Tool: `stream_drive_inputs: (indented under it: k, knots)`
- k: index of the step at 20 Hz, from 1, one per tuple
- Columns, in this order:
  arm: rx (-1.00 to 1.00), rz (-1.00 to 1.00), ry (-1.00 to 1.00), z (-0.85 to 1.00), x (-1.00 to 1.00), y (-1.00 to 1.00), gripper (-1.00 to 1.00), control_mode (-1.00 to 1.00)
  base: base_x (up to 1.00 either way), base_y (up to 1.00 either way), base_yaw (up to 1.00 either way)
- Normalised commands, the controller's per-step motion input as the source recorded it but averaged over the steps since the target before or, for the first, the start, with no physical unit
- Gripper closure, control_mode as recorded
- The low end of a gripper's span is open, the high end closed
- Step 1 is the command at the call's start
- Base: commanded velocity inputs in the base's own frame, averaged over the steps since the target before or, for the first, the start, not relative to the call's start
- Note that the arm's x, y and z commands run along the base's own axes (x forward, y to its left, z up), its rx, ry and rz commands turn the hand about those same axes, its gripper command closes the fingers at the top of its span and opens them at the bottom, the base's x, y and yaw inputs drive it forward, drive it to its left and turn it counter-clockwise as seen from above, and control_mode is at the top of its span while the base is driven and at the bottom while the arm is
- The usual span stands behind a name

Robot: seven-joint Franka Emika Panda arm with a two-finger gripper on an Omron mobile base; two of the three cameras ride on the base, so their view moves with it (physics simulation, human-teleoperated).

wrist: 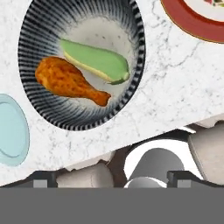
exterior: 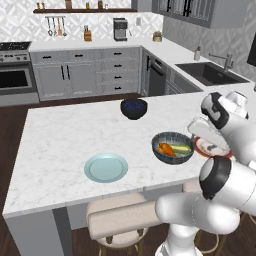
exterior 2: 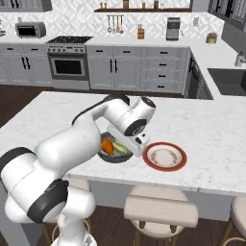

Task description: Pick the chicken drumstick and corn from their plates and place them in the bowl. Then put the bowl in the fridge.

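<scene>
Drumstick (wrist: 70,82) + corn (wrist: 97,61) both inside the ribbed bowl (wrist: 35,105), lying side by side and touching on the speckled inner floor. Corn on the far side, drumstick on the near side w/ thin bone end pointing toward the counter's near edge. Same pairing seen in left base view: drumstick (exterior: 167,149), corn (exterior: 181,149) in bowl (exterior: 172,157).

Bowl sits upright on the marble countertop (exterior: 60,145), close to its near edge, roughly mid-length. In right base view, bowl (exterior 2: 115,157) partly hidden behind the arm.

Red-rim plate (exterior 2: 164,156) just beside bowl on its right, near the same front edge; apart, not touching. Carries no food, only a faint pattern in its centre. Light-blue plate (exterior: 106,167) to bowl's left, also toward the near edge, bare, clear gap to bowl. Small navy bowl (exterior: 134,108) further back toward countertop's far edge, well apart.

Gripper (wrist: 113,183) above the near edge of the countertop, just off the bowl's near rim; fingers spread wide, nothing between them, no contact w/ bowl or food. Stools (exterior 2: 161,211) below the counter overhang.

Fridge: can't be made out.
</scene>
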Motion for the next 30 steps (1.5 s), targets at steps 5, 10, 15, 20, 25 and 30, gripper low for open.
stream_drive_inputs:
  k: [5,10,15,20,25,30]
  knots:
    - [0.01,-0.30,0.05,-0.35,0.02,0.11,-1.00,-1.00,0.00,0.00,0.00]
    - [0.00,-0.15,0.12,-0.47,0.27,0.15,-1.00,-1.00,0.00,0.00,0.00]
    - [0.00,-0.12,0.12,-0.41,0.16,0.00,-1.00,-1.00,0.00,0.00,0.00]
    - [0.02,-0.11,0.08,-0.30,0.16,0.00,-1.00,-1.00,0.00,0.00,0.00]
    - [0.00,-0.04,0.06,-0.08,0.27,0.00,-1.00,-1.00,0.00,0.00,0.00]
    - [0.00,-0.03,0.04,-0.27,0.28,0.14,1.00,-1.00,0.00,0.00,0.00]
